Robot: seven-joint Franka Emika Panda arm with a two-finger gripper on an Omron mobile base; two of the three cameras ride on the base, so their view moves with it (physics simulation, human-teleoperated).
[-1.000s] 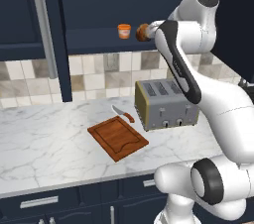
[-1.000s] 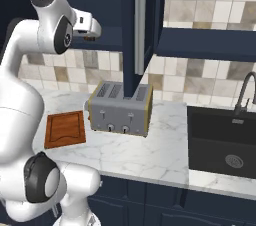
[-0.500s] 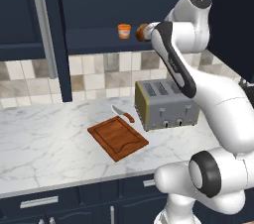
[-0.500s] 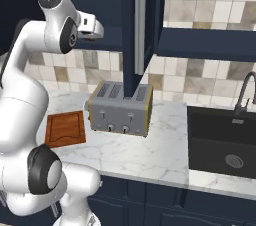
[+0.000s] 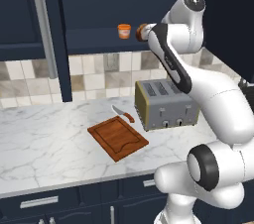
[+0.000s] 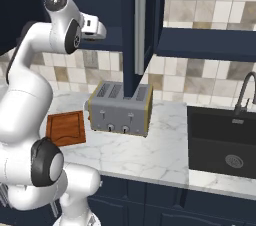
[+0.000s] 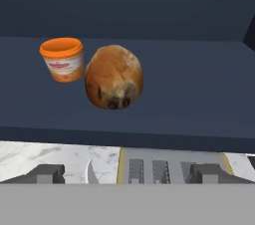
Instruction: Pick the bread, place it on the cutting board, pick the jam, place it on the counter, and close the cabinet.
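- Currently on the cabinet [image 5: 124,0] shelf: bread [image 7: 114,76], a brown crusty roll, just beside the jam [image 7: 62,59], which stands upright on the roll's left in the hand view; whether the two touch cannot be told.
- Jam: orange pot, set back from the shelf's front edge.
- Gripper [image 7: 127,174]: raised level with the shelf and facing the roll; jaws spread wide, nothing between them, fingertips [image 7: 47,173] short of the bread.
- Cabinet: navy, door [image 6: 142,25] swung out, its silver handle upright.
- Counter [image 5: 44,143]: white marble with grey veins, over navy drawers.
- Board [image 5: 118,138]: reddish-brown, grooved, flat near the counter's front edge, nothing on it, turned at an angle to that edge.
- Knife [image 5: 123,114]: lies at the board's far corner, between board and toaster.
- Toaster [image 5: 166,105]: silver with tan sides, on the counter beside the board, below the shelf.
- Sink [image 6: 225,140]: dark basin with a dark tap, let into the counter beyond the toaster.
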